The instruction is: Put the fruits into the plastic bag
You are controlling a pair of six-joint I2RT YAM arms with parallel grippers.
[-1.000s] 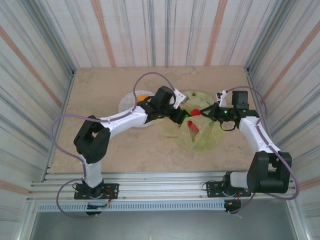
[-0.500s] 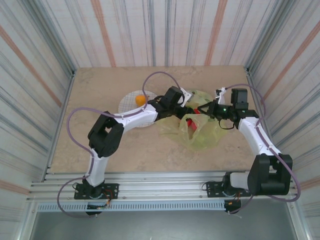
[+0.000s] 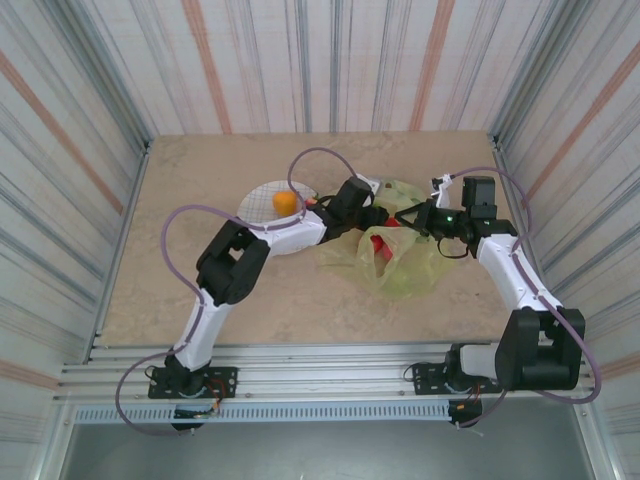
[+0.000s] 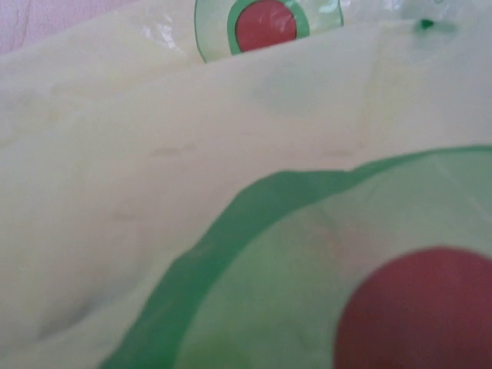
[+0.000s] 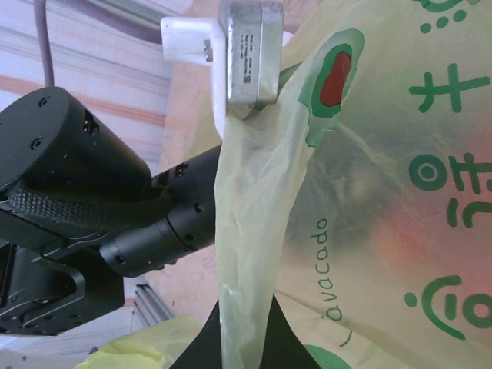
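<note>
Mid-load: the left arm is at the bag's mouth while the right arm holds the bag up.

On the left of the bench [image 3: 200, 290], an orange [image 3: 286, 202] sits on the white plate [image 3: 258, 205], not yet bagged. Just right of it, the left end effector [image 3: 368, 218] reaches into the opening of the plastic bag [image 3: 405, 268]. Its wrist camera is pressed against printed film, so whether its fingers are spread or closed cannot be told. A red fruit [image 3: 379, 242] lies inside the bag just beyond it. Farther right, the right end effector [image 5: 240, 338] is closed narrow on a gathered strip of the bag's rim and lifts it. The step in hand looks like a drop-off. The likely next move is for the left arm to back out without dragging the film, then go for the orange.
</note>
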